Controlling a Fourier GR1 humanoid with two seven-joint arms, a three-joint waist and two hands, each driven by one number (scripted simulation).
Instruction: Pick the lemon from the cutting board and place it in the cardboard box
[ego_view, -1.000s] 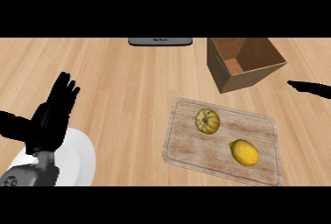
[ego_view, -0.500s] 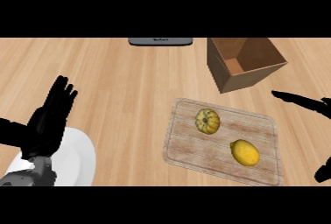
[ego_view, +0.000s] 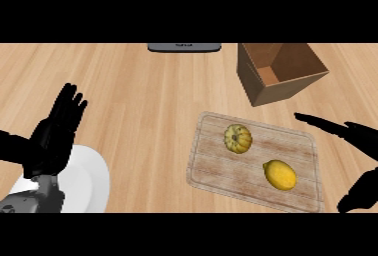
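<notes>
**Lemon untouched, right hand coming in from the right edge**

Lemon (ego_view: 280, 174) lying on the cutting board (ego_view: 221, 175), in the board's half nearest the tabletop's near edge, toward the right. Beside it on the same board, further toward the far edge and apart from it, a small ribbed squash (ego_view: 238, 138). Not yet gripped, not yet lifted.

Cardboard box (ego_view: 284, 87) standing open beyond the board's far right corner, near the tabletop's far edge, tilted in relation to the board, inside bare as far as can be seen.

Right hand (ego_view: 343, 131) at the tabletop's right edge, just off the board's right side, fingers (ego_view: 314, 120) straight and spread apart from the thumb, clamped on nothing, pointing toward the board and apart from the lemon. Left hand (ego_view: 55, 135) resting open near the left edge, fingers up, partly over a white plate (ego_view: 88, 180). Dark device (ego_view: 184, 47) at the far edge.

Judged risks from here: a round, smooth fruit apt to roll off sideways if touched off-centre by closing fingers; a low sweep possibly knocking the squash; a carry too low catching the box's near wall and shoving or tipping the box instead of clearing its rim.
</notes>
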